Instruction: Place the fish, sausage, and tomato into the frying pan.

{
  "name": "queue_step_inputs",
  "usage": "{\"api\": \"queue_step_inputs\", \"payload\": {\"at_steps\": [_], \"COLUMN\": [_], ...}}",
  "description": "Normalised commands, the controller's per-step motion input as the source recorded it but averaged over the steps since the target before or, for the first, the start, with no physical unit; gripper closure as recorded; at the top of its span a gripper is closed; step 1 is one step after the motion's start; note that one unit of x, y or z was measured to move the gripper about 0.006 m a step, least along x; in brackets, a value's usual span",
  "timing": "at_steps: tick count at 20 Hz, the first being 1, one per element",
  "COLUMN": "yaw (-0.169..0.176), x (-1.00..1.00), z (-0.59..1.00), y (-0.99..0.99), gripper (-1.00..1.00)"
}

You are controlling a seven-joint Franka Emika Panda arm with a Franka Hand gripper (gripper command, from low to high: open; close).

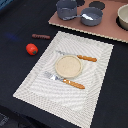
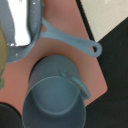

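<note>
The frying pan (image 1: 92, 16) sits on the brown board at the back, its thin handle toward the pot. It also shows in the wrist view (image 2: 31, 39), with its handle (image 2: 70, 43) across the board. A flat white thing, apparently the fish (image 2: 20, 22), lies inside the pan, and shows as a white patch in the exterior view (image 1: 88, 18). The tomato (image 1: 31, 48) and the sausage (image 1: 41, 36) lie on the dark table at the exterior view's left of the placemat. No gripper or arm shows in the exterior view.
A taller grey pot (image 1: 66, 8) (image 2: 52, 97) stands next to the pan on the board (image 1: 107, 31). A pale bowl (image 1: 123, 15) stands at the board's right end. On the striped placemat (image 1: 35, 85) lie a tan plate (image 1: 68, 66), a knife (image 1: 80, 56) and a fork (image 1: 67, 81).
</note>
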Motion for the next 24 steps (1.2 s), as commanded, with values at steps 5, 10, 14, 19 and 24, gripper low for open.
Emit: {"api": "queue_step_inputs", "payload": {"at_steps": [5,10,14,19,24], "yaw": [0.000,0.000,0.000,0.000,0.000], "x": [-0.42,-0.42,-0.46,-0.63,-0.88], "z": [-0.01,-0.09,-0.30,-0.52,-0.51], "y": [-0.92,-0.95,-0.95,-0.83,-0.51], "gripper": [-1.00,-1.00,-1.00,-1.00,-1.00]}}
